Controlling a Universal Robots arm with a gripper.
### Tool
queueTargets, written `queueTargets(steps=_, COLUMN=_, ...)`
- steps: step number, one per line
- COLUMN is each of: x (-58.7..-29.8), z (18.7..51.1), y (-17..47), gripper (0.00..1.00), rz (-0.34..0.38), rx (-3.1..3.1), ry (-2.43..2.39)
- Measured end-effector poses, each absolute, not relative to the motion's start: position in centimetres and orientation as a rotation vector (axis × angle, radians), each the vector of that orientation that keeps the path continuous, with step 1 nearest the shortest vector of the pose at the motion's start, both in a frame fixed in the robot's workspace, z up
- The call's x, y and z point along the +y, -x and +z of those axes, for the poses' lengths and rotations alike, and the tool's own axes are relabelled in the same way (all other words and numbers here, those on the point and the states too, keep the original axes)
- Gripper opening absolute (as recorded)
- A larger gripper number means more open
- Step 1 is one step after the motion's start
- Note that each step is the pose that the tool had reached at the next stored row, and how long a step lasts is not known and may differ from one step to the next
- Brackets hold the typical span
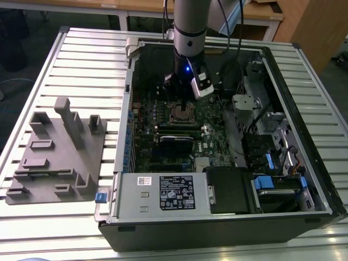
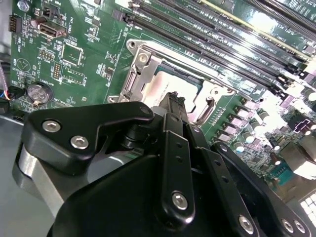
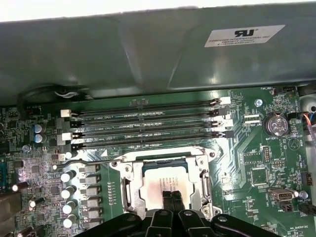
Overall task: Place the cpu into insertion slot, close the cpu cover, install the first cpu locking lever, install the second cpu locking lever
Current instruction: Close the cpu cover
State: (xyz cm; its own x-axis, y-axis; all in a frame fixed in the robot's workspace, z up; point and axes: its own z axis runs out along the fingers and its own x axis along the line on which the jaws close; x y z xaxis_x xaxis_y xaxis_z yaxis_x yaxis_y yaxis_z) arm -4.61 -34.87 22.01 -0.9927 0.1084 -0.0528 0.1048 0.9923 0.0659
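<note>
You see the small flat square chip [image 3: 157,183] with its dull silvery-grey metal top lying flat inside the square socket with a silvery metal rim [image 2: 134,79], in the middle of the green circuit board [image 3: 256,148]. Its top looks smooth and matte, with faint print. A thin silvery metal frame plate with a large cut-out centre [image 3: 203,183] lies around the chip; you cannot tell whether it is pressed fully down. Beside the socket run the long narrow black memory slots [image 3: 148,126], parallel to each other.

The black gripper [image 3: 172,196] stands directly over the chip. Its two slim fingers are brought together with only a hairline between them, and nothing is held between them. The gripper links are matte black with bright screw heads.

In the exterior view the board sits inside a dark metal computer case [image 1: 217,234], which rests on a ribbed light metal surface [image 1: 81,54], near a grey plastic fixture with blocky posts [image 1: 60,152].
</note>
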Motion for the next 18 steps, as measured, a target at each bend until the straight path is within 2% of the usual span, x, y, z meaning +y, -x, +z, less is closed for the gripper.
queueTargets(steps=18, x=-34.88, z=22.26, y=4.79, gripper=0.11, rz=0.097, rx=3.079, ry=-0.165)
